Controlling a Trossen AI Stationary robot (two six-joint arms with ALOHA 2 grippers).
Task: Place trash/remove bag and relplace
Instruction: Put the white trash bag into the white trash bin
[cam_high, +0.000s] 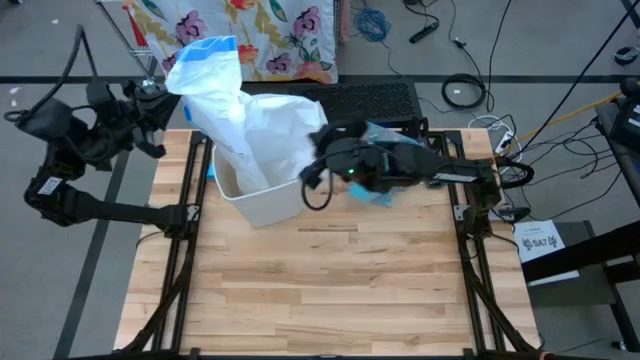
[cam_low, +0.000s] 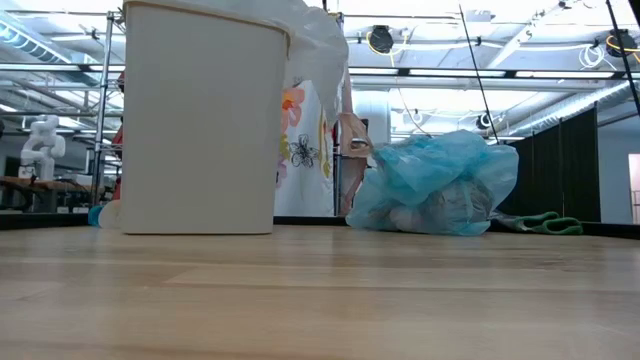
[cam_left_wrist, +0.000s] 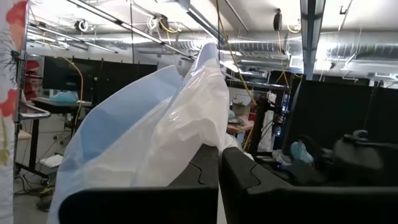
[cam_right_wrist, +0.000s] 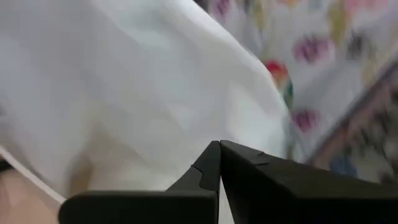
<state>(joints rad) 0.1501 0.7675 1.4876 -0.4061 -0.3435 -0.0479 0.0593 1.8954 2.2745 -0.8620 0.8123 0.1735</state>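
Observation:
A white plastic bag with a blue hem (cam_high: 245, 115) is draped over the white bin (cam_high: 262, 203), which stands on the wooden table; the low view shows the bin (cam_low: 200, 120) upright. My left gripper (cam_high: 168, 95) is beyond the table's far left corner and is shut on the bag's raised hem end. My right gripper (cam_high: 322, 140) is at the bag's right side, over the bin's far right corner, also shut on the bag. The filled light-blue liner (cam_high: 385, 165) lies on the table right of the bin, under my right arm, and shows in the low view (cam_low: 435, 185). Loose trash is out of view. My left gripper (cam_left_wrist: 219, 165) pinches the white bag near its blue hem (cam_left_wrist: 205, 124) between both fingers; how many layers, I cannot tell. The plastic is bunched there and held above the bin's far left side. My right gripper (cam_right_wrist: 219, 155) is shut against the white bag's right-hand part (cam_right_wrist: 186, 112). The fingers themselves hide the place of contact. It comes level from the table's right.
A flowered cloth (cam_high: 260, 35) hangs beyond the table's far edge. Cables (cam_high: 465, 92) lie on the floor to the far right. Black rails (cam_high: 180, 250) run along both table sides. Bare wood (cam_high: 320, 290) stretches across the near half of the table.

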